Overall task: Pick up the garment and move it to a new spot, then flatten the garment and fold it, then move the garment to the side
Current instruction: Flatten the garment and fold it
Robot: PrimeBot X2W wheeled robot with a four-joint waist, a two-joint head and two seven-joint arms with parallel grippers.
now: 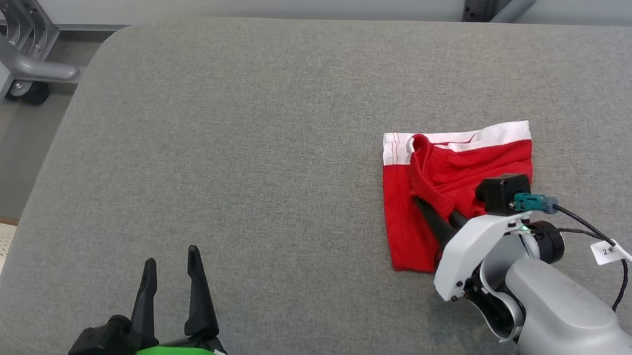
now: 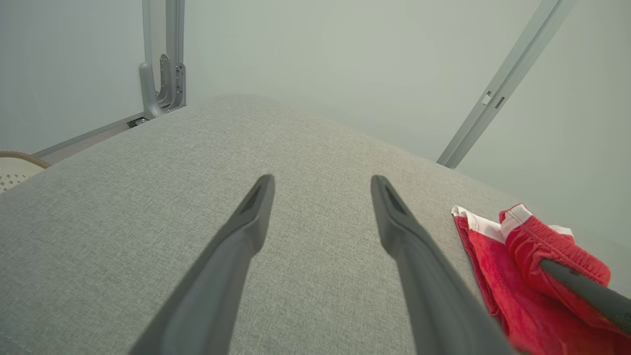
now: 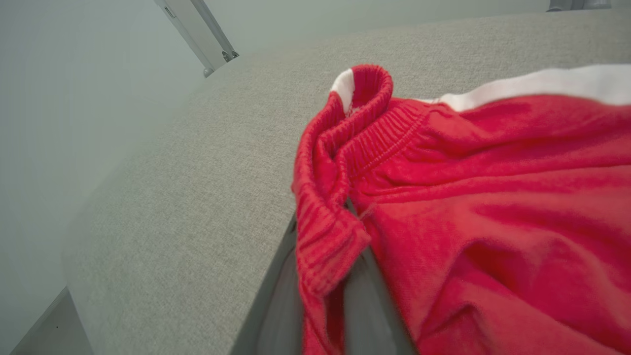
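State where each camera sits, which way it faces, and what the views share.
Head view: on the head, looking forward and down at the grey cushion; open left tool lower left, right tool lower right, shut on the red garment.
Left wrist view: on the left wrist, looking along its own spread fingers across the cushion toward the wall.
Right wrist view: on the right wrist, looking along its fingers into the pinched waistband.
Shared: all three show the garment and cushion.

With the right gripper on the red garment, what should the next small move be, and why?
Probably let go of the pinched hem and draw back. The right gripper, shut on the ribbed edge of the garment, which stands raised, is starting to open; the left gripper hangs open, apart.
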